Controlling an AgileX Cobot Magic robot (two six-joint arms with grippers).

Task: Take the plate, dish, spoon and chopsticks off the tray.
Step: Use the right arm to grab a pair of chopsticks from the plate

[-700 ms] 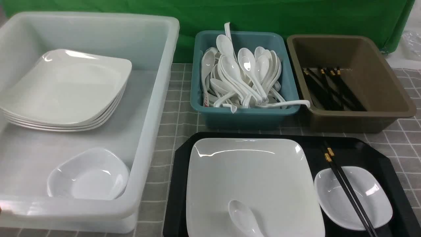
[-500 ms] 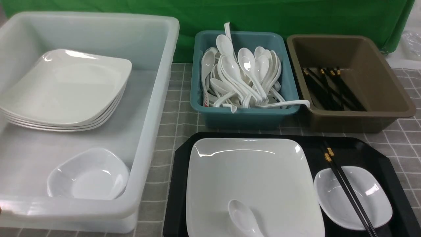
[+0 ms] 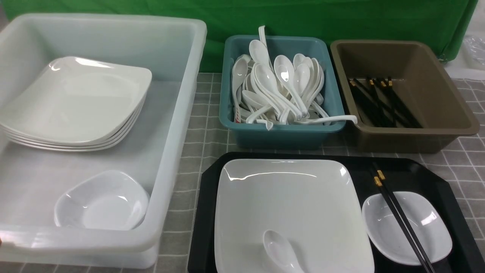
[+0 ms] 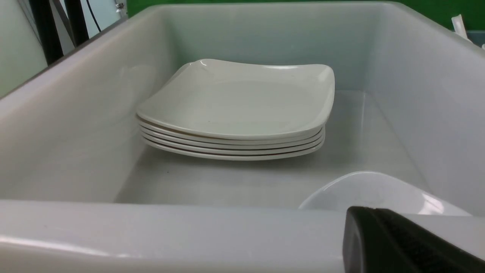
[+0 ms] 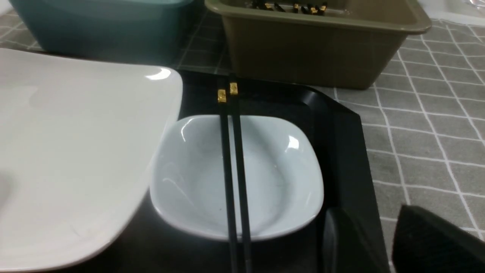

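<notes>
Black and gold first: the pair of long thin black chopsticks with gold bands (image 3: 400, 217) lies across the small glossy white rounded-square dish (image 3: 432, 237), lower right of the front frame, on the large black rectangular plastic tray (image 3: 428, 170). At bottom centre, the large glossy white rounded-square plate (image 3: 288, 201) carries the white Chinese-style soup spoon (image 3: 280, 250) at its lower edge. Nothing's cleared yet, by my reading.

My right gripper (image 5: 369, 212) sits lower right in its wrist view, fingers spread, holding nothing, just beside the dish. My left gripper (image 4: 398, 242) shows one black finger only, by the rim of the translucent white bin (image 4: 151, 235), but it's shut, holding nothing.

Those chopsticks should be light, stiff, slick and keen to roll apart. I'd pinch both together mid-length, where the dish holds them clear of the tray. That brown plastic tub (image 3: 447, 113), upper right, looks like their home.
</notes>
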